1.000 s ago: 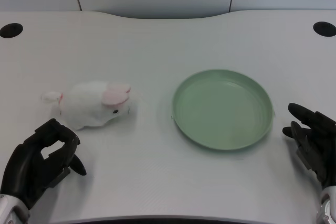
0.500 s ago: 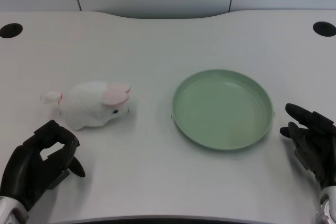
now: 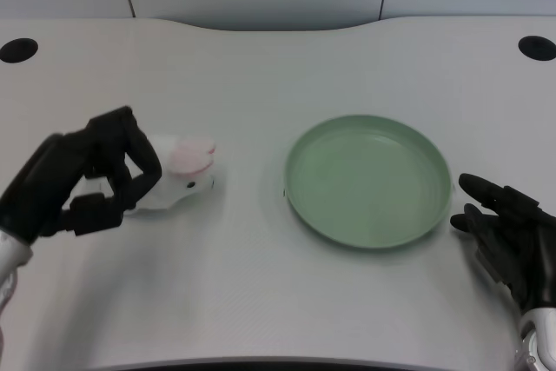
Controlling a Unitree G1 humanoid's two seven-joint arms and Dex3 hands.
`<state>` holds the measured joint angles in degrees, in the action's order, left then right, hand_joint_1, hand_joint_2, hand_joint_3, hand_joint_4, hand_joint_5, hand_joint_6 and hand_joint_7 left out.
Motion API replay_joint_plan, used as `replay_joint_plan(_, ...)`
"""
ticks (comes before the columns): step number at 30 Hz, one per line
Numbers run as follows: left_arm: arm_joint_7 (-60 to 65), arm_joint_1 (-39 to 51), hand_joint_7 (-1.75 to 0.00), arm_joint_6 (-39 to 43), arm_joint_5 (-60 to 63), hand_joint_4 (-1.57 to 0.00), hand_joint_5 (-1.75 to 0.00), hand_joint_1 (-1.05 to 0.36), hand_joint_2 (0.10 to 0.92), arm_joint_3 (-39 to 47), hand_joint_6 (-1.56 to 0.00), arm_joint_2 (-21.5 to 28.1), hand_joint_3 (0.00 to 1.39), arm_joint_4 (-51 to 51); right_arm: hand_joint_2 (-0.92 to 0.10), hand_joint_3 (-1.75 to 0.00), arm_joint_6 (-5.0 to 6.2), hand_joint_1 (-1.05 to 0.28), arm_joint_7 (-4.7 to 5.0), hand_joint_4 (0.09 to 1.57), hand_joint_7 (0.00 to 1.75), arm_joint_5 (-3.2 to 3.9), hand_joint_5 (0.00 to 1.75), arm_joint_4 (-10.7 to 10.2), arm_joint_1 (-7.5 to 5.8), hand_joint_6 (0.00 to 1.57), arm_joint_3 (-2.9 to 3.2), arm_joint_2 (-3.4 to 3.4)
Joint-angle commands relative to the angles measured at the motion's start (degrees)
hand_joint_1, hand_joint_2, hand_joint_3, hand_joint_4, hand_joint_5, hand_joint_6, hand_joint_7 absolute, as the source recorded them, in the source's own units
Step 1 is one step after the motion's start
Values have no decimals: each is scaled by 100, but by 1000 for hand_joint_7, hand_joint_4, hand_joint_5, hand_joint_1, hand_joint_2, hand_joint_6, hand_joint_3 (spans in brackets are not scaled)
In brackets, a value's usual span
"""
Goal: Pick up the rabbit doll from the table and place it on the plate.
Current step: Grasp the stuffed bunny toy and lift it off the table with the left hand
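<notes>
The white rabbit doll (image 3: 184, 176) with pink ears lies on the table at the left, its head towards the plate. My left hand (image 3: 87, 182) has come over its rear half. The fingers arch above the body and the thumb sits at its near side, hiding the tail and back. The doll still rests on the table, and no firm grip shows. The empty green plate (image 3: 369, 182) stands to the right of the doll, a short gap away.
My right hand (image 3: 508, 234) rests on the table just right of the plate's near edge, fingers spread. Two dark round holes (image 3: 17, 49) (image 3: 536, 47) sit at the table's far corners. The table's front edge runs along the picture's bottom.
My left hand has moved forward from the near left corner and now covers the doll's rear half. The doll and plate have not moved. The right hand shifted slightly.
</notes>
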<state>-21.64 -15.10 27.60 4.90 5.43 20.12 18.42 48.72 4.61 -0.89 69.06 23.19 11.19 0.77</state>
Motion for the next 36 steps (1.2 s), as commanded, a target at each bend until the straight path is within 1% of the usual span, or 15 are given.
replay_joint_plan(1,135,-354,-1478,-22,589,-475,-1727,-596,921,-211,-368,446,543,35,-921,-254,27,-349,22,597,0,19,939,-37,-54,905,-9,69)
replay_joint_plan(2,186,-489,-1383,-21,868,-443,-1672,-601,921,-312,-358,593,507,40,-921,-254,56,-350,24,599,2,29,941,-9,-45,908,0,69)
replay_joint_plan(4,382,-729,-1104,96,1484,-377,-1429,-627,921,-522,-317,877,441,97,-921,-251,61,-342,-164,605,7,201,943,26,-25,916,98,28)
replay_joint_plan(6,558,-961,-976,31,2044,-344,-1306,-643,921,-745,-295,1081,417,133,-921,-252,53,-335,-257,606,8,308,945,44,-9,919,163,-10)
replay_joint_plan(7,634,-1084,-788,-56,2322,-199,-1089,-700,921,-861,-214,1168,353,142,-921,-244,49,-341,-265,615,13,335,951,52,-1,928,185,-27)
replay_joint_plan(10,707,-1518,-410,-360,3021,-39,-653,-790,921,-1246,-147,1336,225,270,-921,-243,138,-339,-205,622,17,285,957,78,-7,938,184,-28)
replay_joint_plan(12,643,-1834,-268,-557,3347,-8,-363,-891,921,-1526,-78,1359,177,464,-921,-250,187,-344,-256,626,20,316,955,118,-12,945,220,-28)
replay_joint_plan(14,502,-2226,-187,-785,3717,-1,-175,-972,921,-1910,-33,1325,179,811,-921,-262,140,-350,-98,622,17,178,945,92,-28,941,143,10)
replay_joint_plan(15,473,-2389,-166,-876,3846,0,-126,-998,921,-2076,-22,1288,181,1002,-921,-266,114,-355,-19,620,15,119,942,70,-37,937,108,21)
replay_joint_plan(17,477,-2647,-126,-964,3961,1,-62,-1038,921,-2334,-7,1202,154,1402,-921,-261,10,-370,53,615,11,115,938,-10,-57,931,88,-11)
replay_joint_plan(19,519,-2900,-81,-1043,4100,1,-22,-1045,921,-2595,-1,1102,142,1847,-921,-262,98,-363,134,619,10,16,940,-13,-87,929,25,26)
replay_joint_plan(21,591,-3133,-30,-1120,4238,1,-4,-1048,921,-2836,1,998,149,2269,-921,-274,194,-351,-8,608,12,80,942,22,-103,934,53,36)
replay_joint_plan(24,833,-3429,-2,-1190,4329,1,0,-1048,921,-3096,1,789,154,2952,-921,-281,235,-354,-168,597,10,151,949,25,-125,931,82,44)
replay_joint_plan(33,1141,-4060,1,-1312,4394,1,1,-1048,921,-3683,1,213,121,4646,-921,-284,472,-320,-255,563,9,187,964,27,-193,930,135,7)
replay_joint_plan(36,1249,-4134,-2,-1379,4381,1,1,-1048,921,-3794,-3,34,111,5024,-921,-293,475,-322,-356,562,6,237,976,25,-216,924,167,9)
